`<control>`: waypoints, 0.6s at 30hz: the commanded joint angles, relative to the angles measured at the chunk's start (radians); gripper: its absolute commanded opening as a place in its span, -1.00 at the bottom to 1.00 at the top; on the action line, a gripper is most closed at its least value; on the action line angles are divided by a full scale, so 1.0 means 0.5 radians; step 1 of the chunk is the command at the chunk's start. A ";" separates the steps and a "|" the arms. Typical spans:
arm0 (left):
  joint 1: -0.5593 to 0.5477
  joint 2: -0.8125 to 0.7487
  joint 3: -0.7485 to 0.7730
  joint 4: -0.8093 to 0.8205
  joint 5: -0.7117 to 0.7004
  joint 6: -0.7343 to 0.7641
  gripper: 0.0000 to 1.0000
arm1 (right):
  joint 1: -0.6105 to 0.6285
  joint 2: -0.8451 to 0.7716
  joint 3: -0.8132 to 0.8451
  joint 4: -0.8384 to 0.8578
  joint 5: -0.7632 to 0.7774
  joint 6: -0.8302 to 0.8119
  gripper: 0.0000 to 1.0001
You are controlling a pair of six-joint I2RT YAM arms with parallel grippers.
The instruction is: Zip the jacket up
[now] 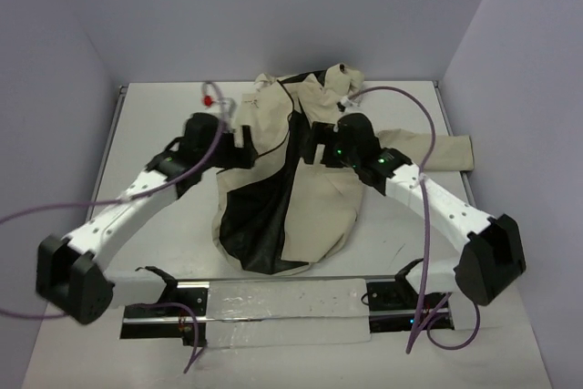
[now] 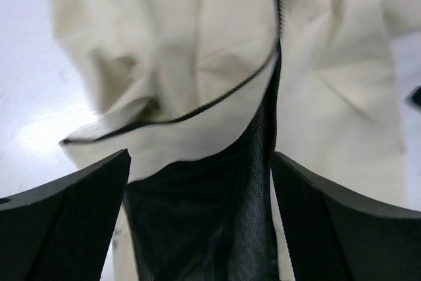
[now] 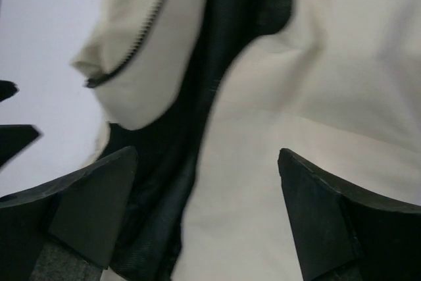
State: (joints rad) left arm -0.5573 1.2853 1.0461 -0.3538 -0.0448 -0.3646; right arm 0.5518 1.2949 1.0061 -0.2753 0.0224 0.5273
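We see the jacket [image 1: 319,211] lying unzipped and rumpled, its cream panels spread beneath the left gripper [image 1: 242,148] and the right gripper [image 1: 315,147]. Its black lining [image 2: 223,202] shows under and between both grippers. The dark zipper edge [image 2: 197,111] curves just ahead of the left gripper. One sleeve [image 1: 446,152] stretches outward, beyond the right gripper.

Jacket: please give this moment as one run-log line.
jacket: front open, black lining showing | left pincer: open over jacket, holding nothing | right pincer: open, holding nothing | zip: not closed
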 commanded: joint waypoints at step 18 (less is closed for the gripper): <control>0.691 -0.132 -0.337 0.069 0.338 -1.032 0.89 | 0.225 0.869 0.688 0.103 0.299 0.491 0.94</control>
State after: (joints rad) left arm -0.2191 1.1528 0.8661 -0.3359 0.0504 -0.8304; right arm 0.6624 1.7175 1.2973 -0.2587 0.1425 0.7300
